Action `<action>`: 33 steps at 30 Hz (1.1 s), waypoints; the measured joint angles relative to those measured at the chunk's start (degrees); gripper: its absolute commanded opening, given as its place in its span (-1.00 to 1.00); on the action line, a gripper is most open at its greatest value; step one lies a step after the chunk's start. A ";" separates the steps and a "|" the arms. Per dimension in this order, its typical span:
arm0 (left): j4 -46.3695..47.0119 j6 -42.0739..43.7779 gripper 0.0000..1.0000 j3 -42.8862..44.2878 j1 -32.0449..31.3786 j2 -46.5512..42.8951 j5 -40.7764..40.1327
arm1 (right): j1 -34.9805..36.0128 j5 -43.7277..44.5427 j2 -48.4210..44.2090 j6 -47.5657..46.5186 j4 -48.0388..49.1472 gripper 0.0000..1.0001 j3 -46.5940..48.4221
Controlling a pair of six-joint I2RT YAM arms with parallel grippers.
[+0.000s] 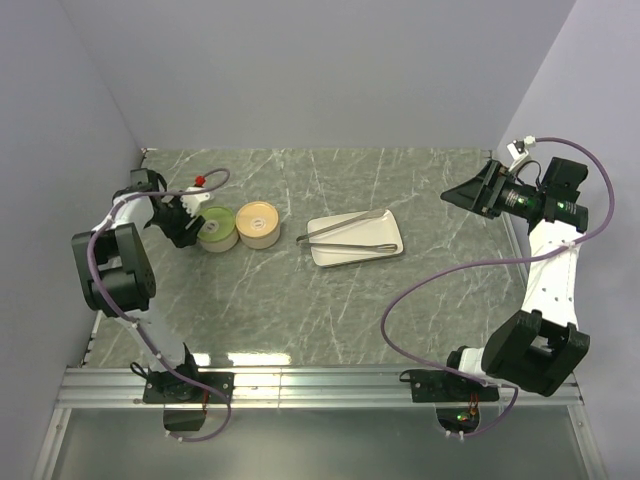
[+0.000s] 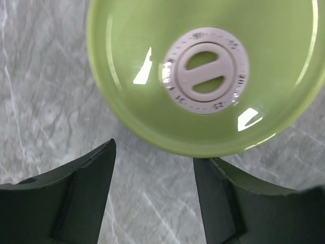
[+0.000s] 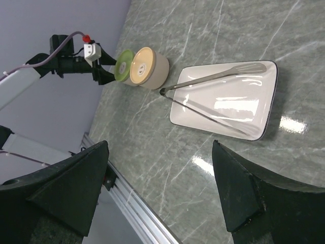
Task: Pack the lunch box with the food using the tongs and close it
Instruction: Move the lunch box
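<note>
No food shows in any view. The tongs (image 1: 345, 232) (image 3: 213, 84) lie spread in a narrow V on a white rectangular plate (image 1: 385, 250) (image 3: 254, 109) mid-table. At the left stand two round lunch box containers, one with a green lid (image 1: 217, 228) (image 2: 152, 76) (image 3: 123, 64) and one with a tan lid (image 1: 258, 222) (image 3: 142, 65). The green lid has a white dial valve (image 2: 205, 71) in its middle. My left gripper (image 1: 188, 222) (image 2: 154, 151) is open just beside the green lid, holding nothing. My right gripper (image 1: 450, 196) (image 3: 160, 145) hangs open above the table's right side, far from the plate.
The grey marble table (image 1: 330, 310) is walled at the back and both sides. An aluminium rail (image 1: 320, 385) (image 3: 132, 203) runs along its near edge. My left arm (image 3: 30, 81) reaches in along the left wall, and cables loop off both arms.
</note>
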 measured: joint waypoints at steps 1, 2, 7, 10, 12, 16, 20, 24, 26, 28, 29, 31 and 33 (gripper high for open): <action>0.44 -0.09 0.37 0.02 -0.52 0.28 -0.09 | 0.00 0.09 0.11 0.00 -0.04 0.78 0.00; 0.74 -0.22 0.37 0.02 -0.94 0.37 -0.17 | 0.00 0.15 0.17 -0.02 -0.07 0.78 0.00; 1.62 -1.38 0.36 0.87 -4.42 1.11 -0.37 | 0.00 0.22 0.20 -0.42 -0.20 0.78 0.00; 2.49 -1.40 0.36 1.01 -5.73 1.18 -0.48 | 0.00 0.24 0.20 -0.90 -0.59 0.78 0.02; 2.19 -1.33 0.36 1.14 -6.05 1.18 -0.42 | 0.00 0.28 0.22 -1.36 -1.27 0.78 0.09; -0.44 -1.42 0.39 1.99 -6.05 1.05 -0.39 | 0.00 0.55 0.46 -2.91 -2.95 0.77 0.46; -4.09 -2.97 0.69 1.46 -5.51 -1.70 -0.26 | 0.00 2.05 0.61 -5.75 -5.25 0.77 1.11; -4.31 -10.01 0.88 -2.84 -4.83 -10.51 -0.63 | 0.07 4.50 0.55 -8.90 -7.17 0.78 1.29; -4.85 -15.89 0.99 -4.15 -4.90 -15.69 -1.16 | 0.57 6.23 0.55 -10.82 -8.74 0.78 1.29; -5.42 -21.46 0.99 -3.89 -5.16 -19.63 -0.98 | 1.42 8.07 0.55 -12.57 -10.08 0.79 1.29; -5.66 -24.02 0.99 -3.72 -5.27 -21.20 -0.76 | 2.16 9.11 0.55 -13.64 -10.91 0.80 1.29; -5.88 -28.85 0.99 -3.82 -5.35 -23.93 -0.39 | 3.85 11.06 0.52 -15.65 -12.22 0.82 1.18; -4.55 -33.62 0.99 -5.38 -5.38 -27.69 -0.13 | 5.99 13.51 0.28 -17.73 -13.27 0.85 0.50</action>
